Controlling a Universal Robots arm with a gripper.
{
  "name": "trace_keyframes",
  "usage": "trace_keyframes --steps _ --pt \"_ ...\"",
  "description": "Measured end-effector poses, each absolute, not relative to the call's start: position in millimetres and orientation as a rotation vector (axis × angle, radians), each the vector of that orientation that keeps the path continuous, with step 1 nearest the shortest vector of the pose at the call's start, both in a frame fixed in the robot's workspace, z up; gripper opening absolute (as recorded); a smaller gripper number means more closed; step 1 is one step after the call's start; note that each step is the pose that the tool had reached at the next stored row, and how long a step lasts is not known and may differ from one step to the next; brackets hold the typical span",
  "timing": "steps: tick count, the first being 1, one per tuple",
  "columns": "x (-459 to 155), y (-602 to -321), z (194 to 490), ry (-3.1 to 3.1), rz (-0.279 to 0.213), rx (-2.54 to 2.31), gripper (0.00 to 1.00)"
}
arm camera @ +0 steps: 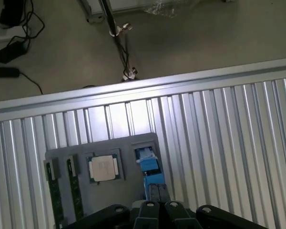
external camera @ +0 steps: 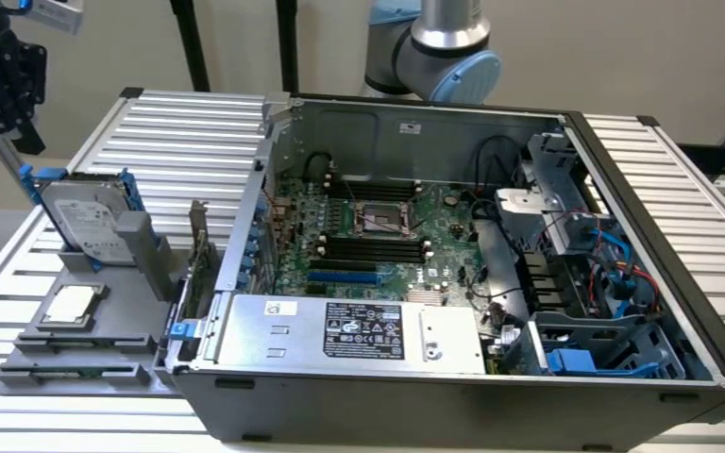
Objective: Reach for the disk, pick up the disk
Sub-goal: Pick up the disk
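**Clenched gripper hung over the disk**

A ribbed metal table carried an open computer case across most of its width. A grey tray lay near the table's edge on the exterior view's left, just beside the case. The disk stood tilted on edge in that tray, clipped in its blue frame. The gripper hovered above the disk and apart from it, fingers clenched together on nothing. A square chip lay flat in the tray near the disk.

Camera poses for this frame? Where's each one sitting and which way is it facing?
Exterior: off the arm, raised, looking down into the open PC case on the table; an arm joint shows behind the case.
Wrist: on the wrist, looking down past the shut gripper at the disk standing in the grey tray.
Shared: disk, tray, table.
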State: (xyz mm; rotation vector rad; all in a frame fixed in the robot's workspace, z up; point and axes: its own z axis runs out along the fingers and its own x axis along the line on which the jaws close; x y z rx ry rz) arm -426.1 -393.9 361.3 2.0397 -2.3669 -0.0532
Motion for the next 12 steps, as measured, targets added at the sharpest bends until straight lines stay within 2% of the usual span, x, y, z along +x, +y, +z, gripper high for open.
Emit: trace_keyframes --steps 12 --pt "-421.7 -393.9 359.1 -2.195 -0.052 2.219 0.11"
